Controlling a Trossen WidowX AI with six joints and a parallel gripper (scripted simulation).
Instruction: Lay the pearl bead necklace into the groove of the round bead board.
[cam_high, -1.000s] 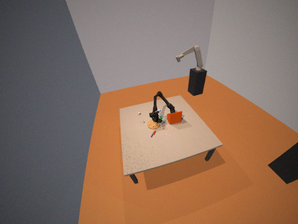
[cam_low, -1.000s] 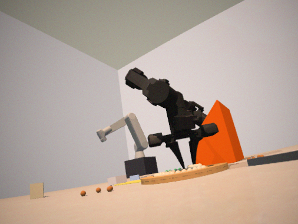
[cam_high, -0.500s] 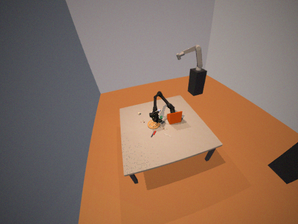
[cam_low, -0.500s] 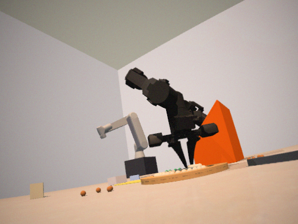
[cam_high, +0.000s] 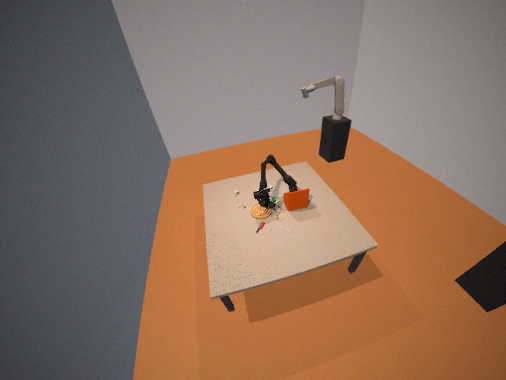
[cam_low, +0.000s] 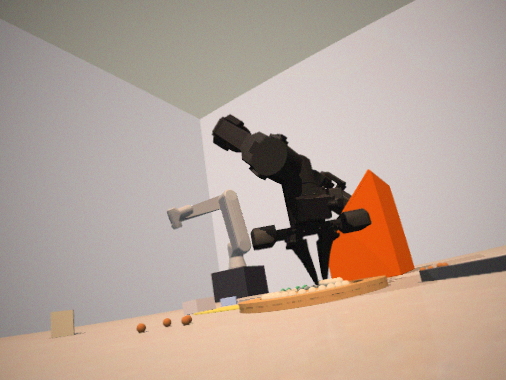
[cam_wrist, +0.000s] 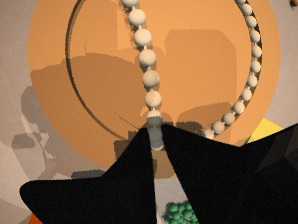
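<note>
The round wooden bead board (cam_high: 256, 216) (cam_low: 314, 302) (cam_wrist: 47, 47) lies flat on the table. In the wrist view the pearl bead necklace (cam_wrist: 147, 58) runs as a nearly straight strand across the board's inside, and its other part follows the groove along the right side. The groove (cam_wrist: 68, 55) on the left side shows bare. My gripper (cam_low: 322, 283) (cam_wrist: 154, 132) is low over the board's edge, fingers pointing down, shut on the pearl necklace near the lower end of the straight strand. The beads right between the fingertips are partly hidden.
A green bead bundle (cam_wrist: 181, 213) lies just off the board. A yellow piece (cam_wrist: 267, 131) (cam_low: 216, 310) is beside it. An orange wedge-shaped block (cam_high: 297, 200) (cam_low: 372, 230) stands near the arm. Several brown beads (cam_low: 186, 320), a tan block (cam_low: 62, 323) and a red-and-dark tool (cam_high: 261, 227) lie around.
</note>
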